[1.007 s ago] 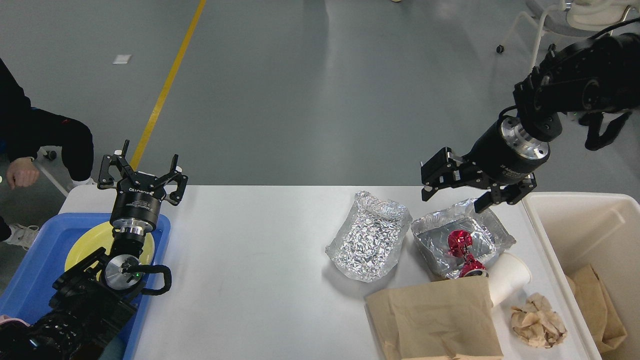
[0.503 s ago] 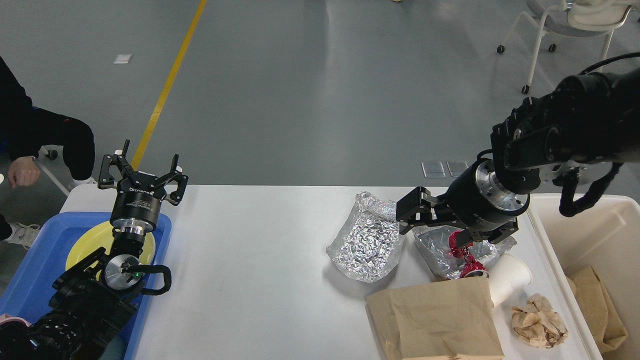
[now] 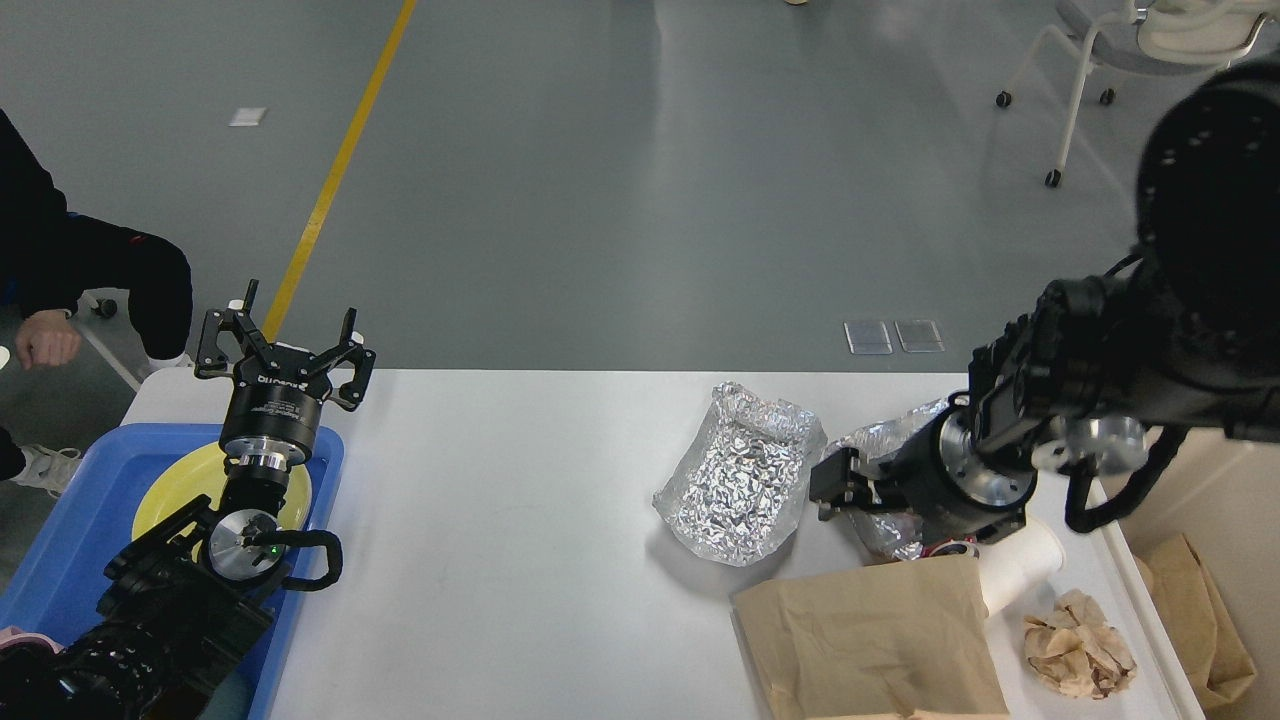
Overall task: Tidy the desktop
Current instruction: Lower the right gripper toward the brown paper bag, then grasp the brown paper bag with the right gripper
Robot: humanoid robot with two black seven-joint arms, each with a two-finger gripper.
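Note:
The white desktop (image 3: 520, 480) fills the lower view. On its right half lie a crumpled foil tray (image 3: 740, 480), a second foil tray (image 3: 880, 440) mostly hidden under my right arm, a white paper cup (image 3: 1020, 565), a flat brown paper bag (image 3: 870, 640) and a crumpled brown paper wad (image 3: 1080, 640). My right gripper (image 3: 845, 488) hovers high above the left edge of the second foil tray; its fingers cannot be told apart. My left gripper (image 3: 285, 345) is open and empty, raised above the far end of the blue tray (image 3: 60, 540).
A yellow plate (image 3: 185, 480) lies in the blue tray at the left edge. A cream bin (image 3: 1230, 510) at the right edge holds a brown paper bag (image 3: 1200, 620). A person's hand (image 3: 40, 345) is beyond the table's left corner.
My right arm has dropped down and toward me, from above the table's far edge to well above the second foil tray, now covering the red object inside it. The left arm has not moved.

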